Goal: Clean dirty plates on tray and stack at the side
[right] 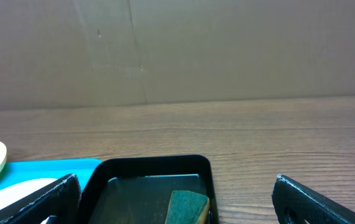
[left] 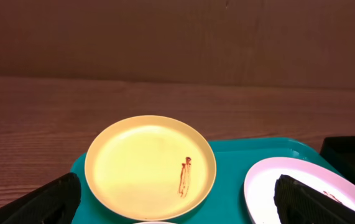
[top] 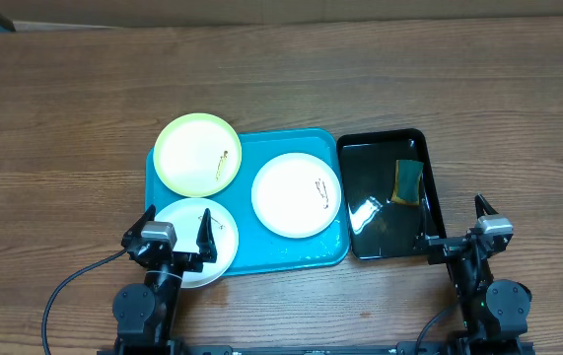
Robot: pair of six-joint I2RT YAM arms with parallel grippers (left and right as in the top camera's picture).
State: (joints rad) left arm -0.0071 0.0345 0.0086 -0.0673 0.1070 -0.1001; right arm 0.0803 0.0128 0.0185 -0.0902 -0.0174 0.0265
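The turquoise tray (top: pixel 261 143) holds three dirty plates. A pale yellow-green plate (top: pixel 197 153) with a dark streak sits at its back left corner. One white plate (top: pixel 296 194) with a small smudge lies on its right half. Another white plate (top: pixel 212 258) overhangs the front left rim. My left gripper (top: pixel 177 217) hovers open over that front plate, nothing between its fingers. In the left wrist view the yellow-green plate (left: pixel 150 165) lies ahead of the left gripper (left: pixel 177 208). My right gripper (top: pixel 454 225) stands open by the black tray's front right corner.
A glossy black tray (top: pixel 380 138) stands right of the turquoise one, with a green and yellow sponge (top: pixel 406 182) in it. The right wrist view shows the sponge (right: pixel 186 207) ahead between the fingers. A black cable (top: pixel 64 286) loops at the front left.
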